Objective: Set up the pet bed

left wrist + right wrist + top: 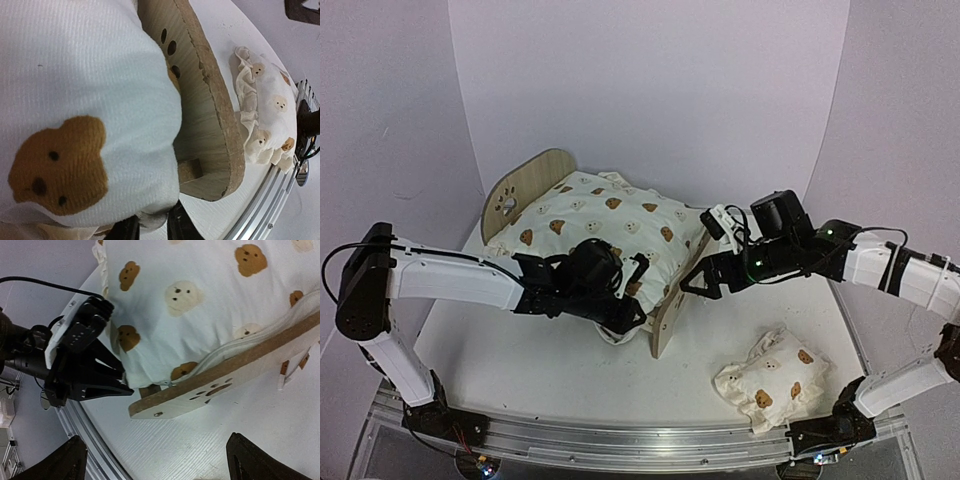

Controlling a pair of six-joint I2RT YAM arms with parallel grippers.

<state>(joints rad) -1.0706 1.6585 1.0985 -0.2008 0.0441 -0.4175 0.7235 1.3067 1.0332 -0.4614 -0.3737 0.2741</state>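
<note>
The pet bed stands mid-table, its rounded headboard [525,185] at the back left and its low footboard [672,310] with a paw cutout [220,386] toward the front. A large cream bear-print cushion [610,225] lies on it and hides the base. My left gripper [630,318] is at the cushion's near corner by the footboard. In the left wrist view its two dark fingers [182,227] pinch a fold of the cushion's fabric [100,100]. My right gripper [692,285] hovers just right of the footboard, open wide and holding nothing [157,462].
A small cream bear-print pillow [772,378] lies on the white table at the front right, apart from the bed [272,110]. The metal rail [650,440] with both arm bases runs along the near edge. Pale walls enclose the back and sides.
</note>
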